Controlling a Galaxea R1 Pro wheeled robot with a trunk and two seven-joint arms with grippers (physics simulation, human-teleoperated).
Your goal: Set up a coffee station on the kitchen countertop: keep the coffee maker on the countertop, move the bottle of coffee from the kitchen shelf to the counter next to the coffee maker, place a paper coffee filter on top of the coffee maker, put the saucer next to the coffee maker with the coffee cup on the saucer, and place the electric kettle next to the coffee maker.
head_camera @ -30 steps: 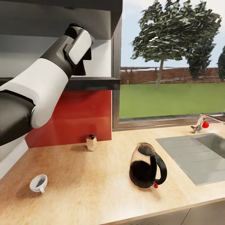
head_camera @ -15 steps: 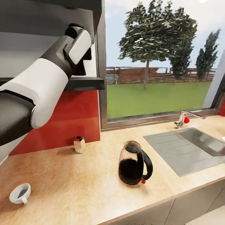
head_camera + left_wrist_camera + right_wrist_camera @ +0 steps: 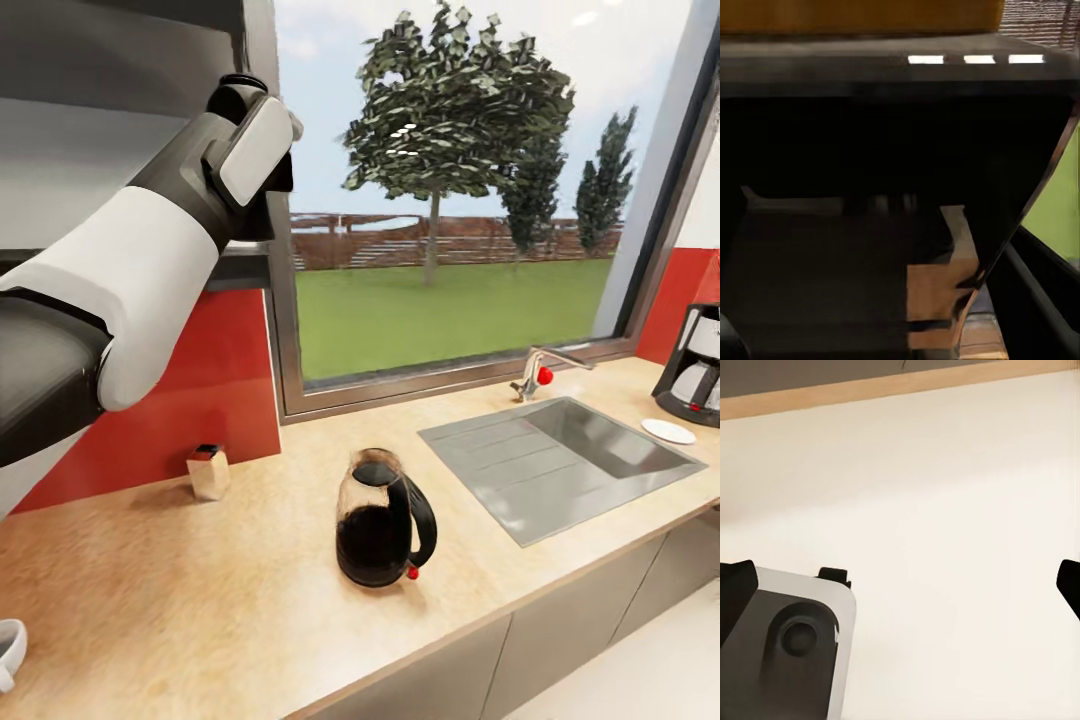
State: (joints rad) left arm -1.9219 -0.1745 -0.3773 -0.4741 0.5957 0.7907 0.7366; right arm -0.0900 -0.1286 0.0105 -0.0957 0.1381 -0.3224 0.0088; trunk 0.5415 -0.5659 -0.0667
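The electric kettle [image 3: 383, 520] stands upright on the light-wood surface [image 3: 200, 610], with its black handle and small red switch turned toward the steel sink [image 3: 560, 462]. The sink is inset in the surface to the right of the kettle, and a faucet [image 3: 540, 371] with a red knob stands behind it, under the window [image 3: 450, 200]. At the far right edge of the head view, the coffee maker [image 3: 695, 365] stands on the surface against the red wall, partly cut by the frame. The saucer [image 3: 668, 431] lies flat just in front of the coffee maker, near it. A small shaker with a dark top [image 3: 208, 472] stands close to the red wall panel, left of the kettle and well apart from it. At the lower left edge, only a piece of the white coffee cup [image 3: 8, 652] can be seen on the surface.

The left arm [image 3: 130, 260] is raised in front of the kitchen shelf [image 3: 245, 262]; its tool is hidden behind the wrist, and the left wrist view is too dark, so one cannot tell if this tool is wide or narrow. In the right wrist view, the two dark fingertips [image 3: 735, 589] of the right tool stand wide apart, with nothing between them, over a pale floor.
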